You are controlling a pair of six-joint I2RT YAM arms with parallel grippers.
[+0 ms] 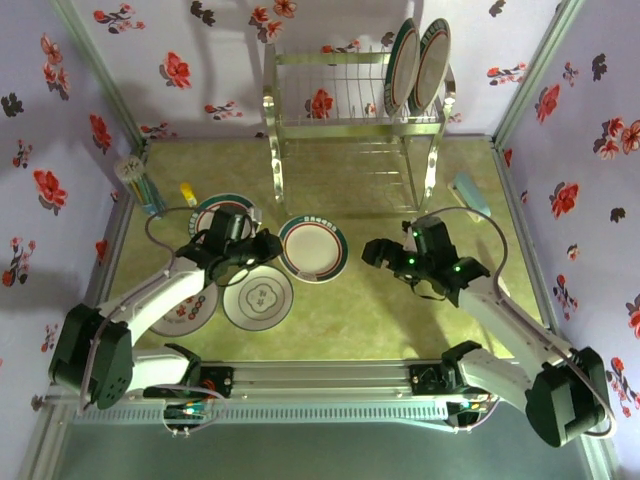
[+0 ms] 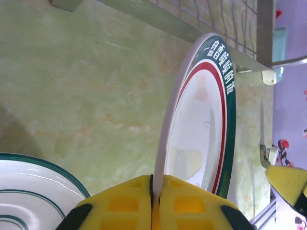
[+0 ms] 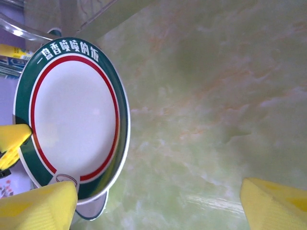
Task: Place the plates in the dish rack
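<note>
The dish rack (image 1: pixel 355 100) stands at the back with two green-rimmed plates (image 1: pixel 420 62) upright in its right end. My left gripper (image 1: pixel 272 247) (image 2: pixel 156 184) is shut on the left rim of a green-and-red banded plate (image 1: pixel 313 248) (image 2: pixel 201 120) (image 3: pixel 72 115), which sits just in front of the rack. My right gripper (image 1: pixel 378 252) (image 3: pixel 158 206) hangs open to that plate's right, one finger (image 3: pixel 38 206) beside its rim. Another banded plate (image 1: pixel 222 212) (image 2: pixel 29 191) lies under the left arm. A plain plate with a centre motif (image 1: pixel 257 297) and a red-patterned plate (image 1: pixel 190 308) lie nearer the front.
A cup of coloured utensils (image 1: pixel 140 180) and a small yellow item (image 1: pixel 188 192) stand at the back left. A light blue object (image 1: pixel 470 195) lies at the right by the rack's leg. Flowered cloth walls close in the table on three sides.
</note>
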